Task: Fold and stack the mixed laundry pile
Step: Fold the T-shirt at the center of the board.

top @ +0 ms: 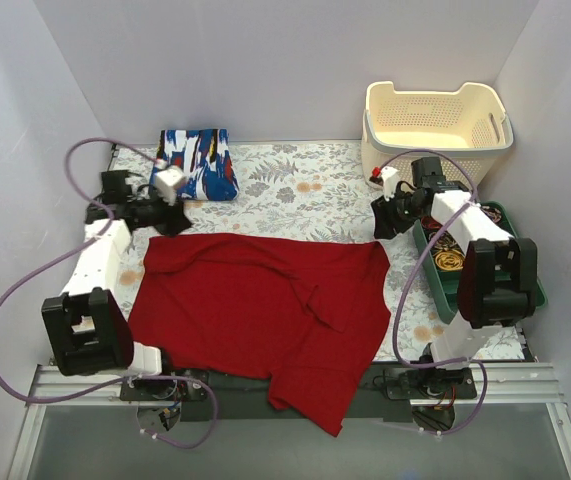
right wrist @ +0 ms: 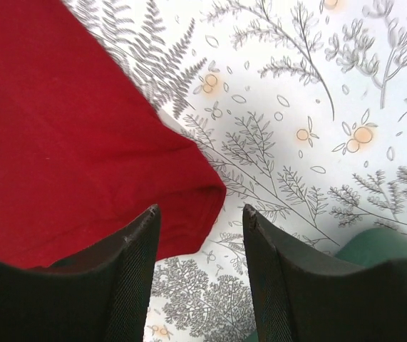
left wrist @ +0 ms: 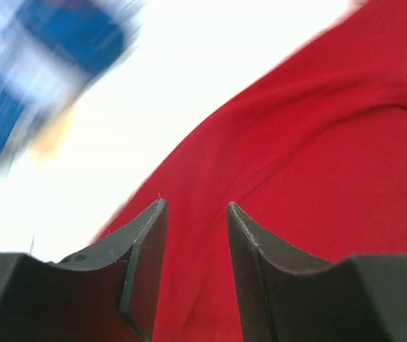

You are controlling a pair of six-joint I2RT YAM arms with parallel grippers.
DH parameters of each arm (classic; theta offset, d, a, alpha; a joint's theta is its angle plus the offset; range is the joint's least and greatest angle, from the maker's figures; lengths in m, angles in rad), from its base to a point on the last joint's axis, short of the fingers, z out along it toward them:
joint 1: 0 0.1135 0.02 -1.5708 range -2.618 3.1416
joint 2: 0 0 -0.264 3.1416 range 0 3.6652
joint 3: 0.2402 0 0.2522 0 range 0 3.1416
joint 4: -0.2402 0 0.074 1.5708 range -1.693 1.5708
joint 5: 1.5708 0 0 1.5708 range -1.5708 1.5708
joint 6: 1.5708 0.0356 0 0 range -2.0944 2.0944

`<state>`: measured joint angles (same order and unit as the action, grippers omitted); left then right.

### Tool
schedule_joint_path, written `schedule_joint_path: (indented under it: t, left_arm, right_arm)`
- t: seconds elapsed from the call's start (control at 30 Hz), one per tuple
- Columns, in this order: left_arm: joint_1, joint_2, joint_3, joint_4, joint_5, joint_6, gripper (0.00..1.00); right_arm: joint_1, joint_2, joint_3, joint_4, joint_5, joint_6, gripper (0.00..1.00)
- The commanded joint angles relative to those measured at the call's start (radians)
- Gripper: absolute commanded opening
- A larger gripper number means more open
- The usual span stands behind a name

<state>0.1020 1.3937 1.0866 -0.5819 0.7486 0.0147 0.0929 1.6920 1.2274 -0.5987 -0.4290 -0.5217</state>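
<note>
- Red garment (top: 265, 310): spread flat on the table (top: 305, 185), centre of the top view and running to 6 o'clock. A few creases. One flap runs past the near table edge, between the arm bases.
- Blue print garment (top: 197, 165): folded into a compact rectangle at 11 o'clock, against the back wall. Apart from the red one, with bare table between them.
- Left pincer (top: 168, 220): at 10 o'clock, by the far-left corner of the red garment and near the blue one. On the wrist cam the jaws (left wrist: 197, 206) stand moderately apart with nothing clamped. Red cloth fills part of the view beyond them. The shot is blurred, so I cannot tell if there is contact.
- Right pincer (top: 383, 222): at 2 o'clock, at the far-right corner of the red garment. Jaws (right wrist: 200, 210) parted and empty. The hemmed corner lies on the table just ahead of the gap.
- Cream basket (top: 435, 125): at 1 o'clock, behind the right pincer.
- Green tray (top: 539, 292): at 3 o'clock, under the right arm, holding coiled items.
</note>
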Motion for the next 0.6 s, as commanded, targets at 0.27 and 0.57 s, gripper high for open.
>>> schedule_joint_path:
  t: [0.27, 0.57]
  left_arm:
    - [0.465, 0.292, 0.116, -0.199, -0.095, -0.203, 0.40]
    - [0.479, 0.415, 0.072, -0.151, -0.109, -0.216, 0.37]
  right_arm:
    - [0.278, -0.036, -0.014, -0.044, -0.071, 0.084, 0.46]
    - [0.337, 0.153, -0.042, 0.046, 0.030, 0.075, 0.38]
